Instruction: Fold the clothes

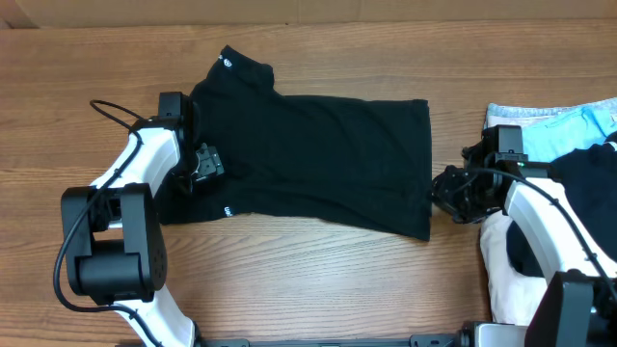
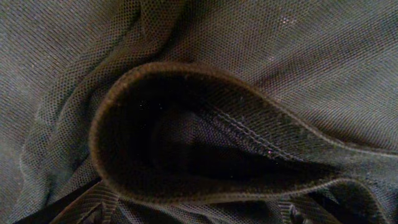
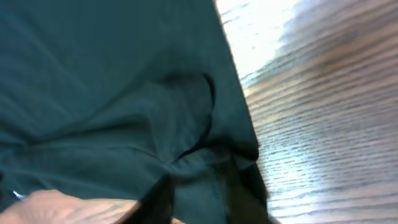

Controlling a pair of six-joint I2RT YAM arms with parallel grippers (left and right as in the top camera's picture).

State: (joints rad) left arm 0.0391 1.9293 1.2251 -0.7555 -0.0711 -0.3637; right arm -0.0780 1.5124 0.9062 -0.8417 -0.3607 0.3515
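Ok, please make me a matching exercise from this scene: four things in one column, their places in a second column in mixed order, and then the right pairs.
Things:
1. black T-shirt
2. light-blue garment
3. left gripper
4. right gripper

Places:
A. at the shirt's right edge
B. at the far right of the table
C. spread out in the middle of the table
D. on the shirt's left side, close to a sleeve opening

Pairs: 1-C, 2-B, 3-D, 4-A
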